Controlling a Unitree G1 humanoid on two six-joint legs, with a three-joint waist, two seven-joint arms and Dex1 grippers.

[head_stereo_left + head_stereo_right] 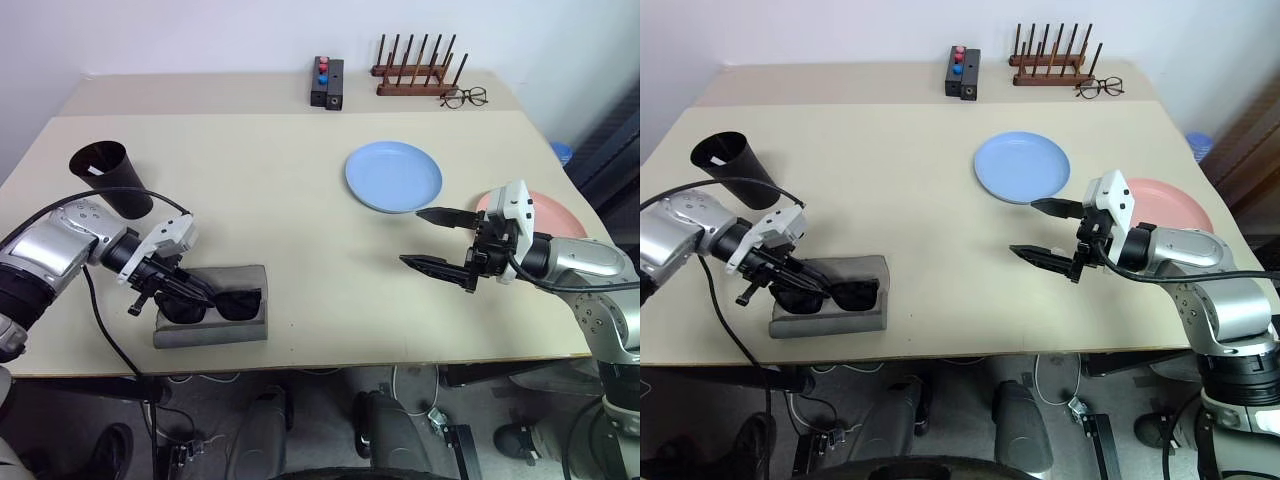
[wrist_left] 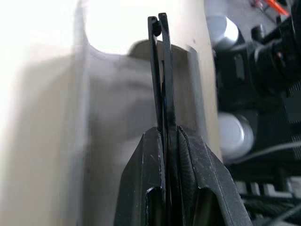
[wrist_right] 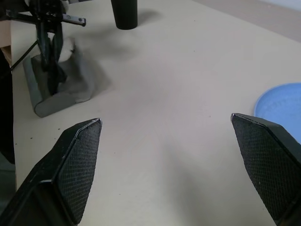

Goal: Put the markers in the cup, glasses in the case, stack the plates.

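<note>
Left fingers [image 1: 172, 287] pinched on sunglasses [image 1: 225, 303] over case [image 1: 240, 328]; right fingers [image 1: 438, 240] wide, empty

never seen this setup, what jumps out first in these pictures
The left gripper pinches the black sunglasses over the grey case at the table's near left edge. On the right, the right gripper hangs wide open near the blue plate and pink plate.
</note>
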